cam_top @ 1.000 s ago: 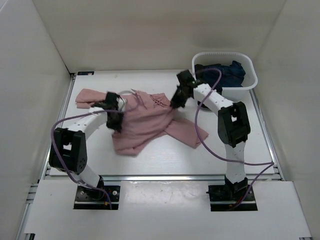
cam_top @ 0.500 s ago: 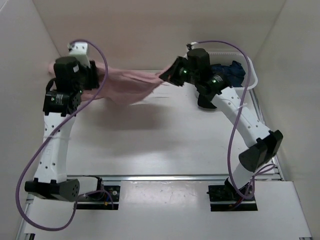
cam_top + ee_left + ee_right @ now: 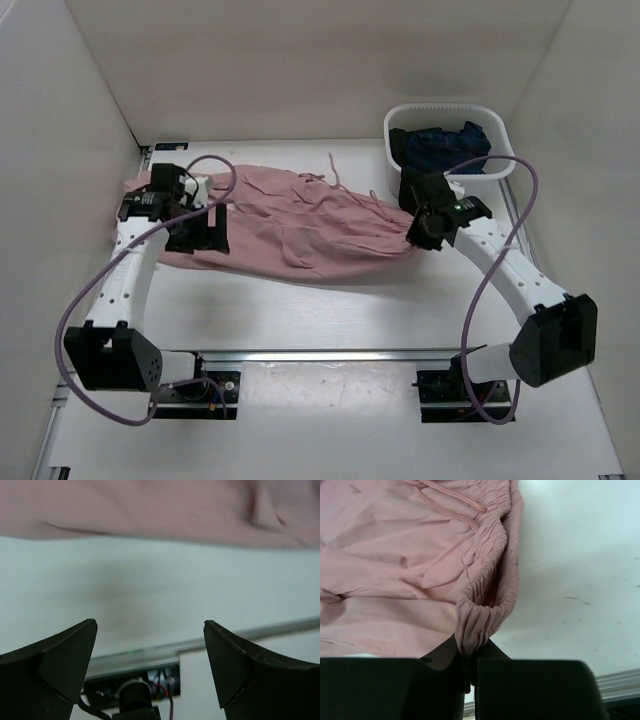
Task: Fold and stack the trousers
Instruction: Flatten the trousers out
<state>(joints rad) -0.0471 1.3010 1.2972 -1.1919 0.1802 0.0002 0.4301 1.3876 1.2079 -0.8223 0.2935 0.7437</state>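
Still held up at one end, the trousers (image 3: 300,225) stretch beyond the wide, empty left gripper (image 3: 150,625); the right gripper (image 3: 470,667), pinching the waistband (image 3: 480,610), should release gently.

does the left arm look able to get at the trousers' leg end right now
Probably yes. The left arm sits over that end of the trousers with jaws open, nothing lies on the cloth there, and the right arm only pinches the waistband opposite.
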